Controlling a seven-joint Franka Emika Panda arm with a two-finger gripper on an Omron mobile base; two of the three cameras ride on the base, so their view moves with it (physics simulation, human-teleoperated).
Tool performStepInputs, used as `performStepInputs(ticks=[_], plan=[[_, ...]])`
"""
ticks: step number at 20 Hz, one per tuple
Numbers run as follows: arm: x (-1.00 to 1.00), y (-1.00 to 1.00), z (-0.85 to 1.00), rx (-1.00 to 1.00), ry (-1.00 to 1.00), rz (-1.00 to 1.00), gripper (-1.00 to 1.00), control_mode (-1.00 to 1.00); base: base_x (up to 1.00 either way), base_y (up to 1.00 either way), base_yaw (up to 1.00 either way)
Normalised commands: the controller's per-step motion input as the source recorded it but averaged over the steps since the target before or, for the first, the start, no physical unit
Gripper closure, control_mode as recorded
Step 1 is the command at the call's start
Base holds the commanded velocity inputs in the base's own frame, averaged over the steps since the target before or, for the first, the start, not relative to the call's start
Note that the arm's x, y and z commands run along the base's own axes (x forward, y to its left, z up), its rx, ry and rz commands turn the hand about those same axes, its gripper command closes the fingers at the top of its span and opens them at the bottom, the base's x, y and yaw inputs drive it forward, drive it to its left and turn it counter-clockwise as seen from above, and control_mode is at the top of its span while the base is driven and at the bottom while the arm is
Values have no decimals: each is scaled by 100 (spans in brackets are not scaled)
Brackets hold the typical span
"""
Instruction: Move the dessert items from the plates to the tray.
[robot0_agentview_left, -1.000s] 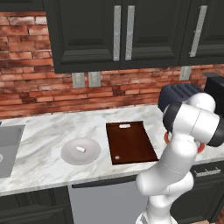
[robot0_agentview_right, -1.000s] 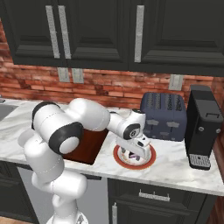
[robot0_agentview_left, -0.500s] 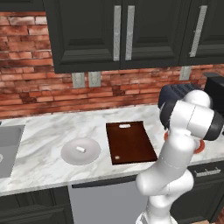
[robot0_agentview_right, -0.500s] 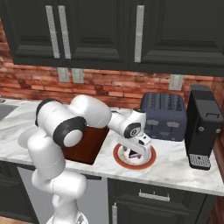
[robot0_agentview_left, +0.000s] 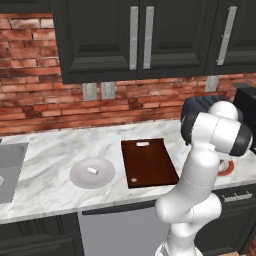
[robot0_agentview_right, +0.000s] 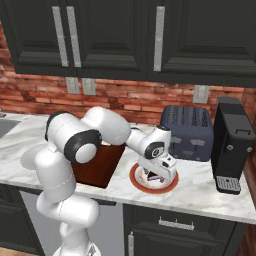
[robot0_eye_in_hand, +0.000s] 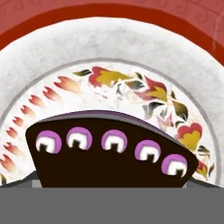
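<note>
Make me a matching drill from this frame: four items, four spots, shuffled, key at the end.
Items:
1. white marshmallow piece
2. dark brown wedge
3. tray
4. toaster

Spots:
A. on the red-rimmed plate, under the pincer
B. against the brick wall, beside the coffee machine
C. on the grey plate
D. flat on the counter between the two plates

Pairs: 1-C, 2-A, 3-D, 4-B

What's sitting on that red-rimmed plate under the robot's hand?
A dark brown wedge topped with purple-and-white dots lies on the red-rimmed plate. Its lower part is hidden.
</note>
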Motion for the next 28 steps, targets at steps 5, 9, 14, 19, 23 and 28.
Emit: performStepInputs(ticks=[5, 9, 14, 19, 23, 28], plan=[[6, 0, -24, -1, 0, 0, 100, -100, 0, 0, 0], [1, 0, -2, 0, 0, 0, 100, -100, 0, 0, 0], [0, 0, 0, 0, 0, 0, 100, -100, 0, 0, 0], [-34, 0, 25, 0, -2, 1, 100, -100, 0, 0, 0], [-64, 27, 32, 0, 0, 5, 100, -100, 0, 0, 0], [-66, 63, 24, -2, -1, 8, 100, -100, 0, 0, 0]])
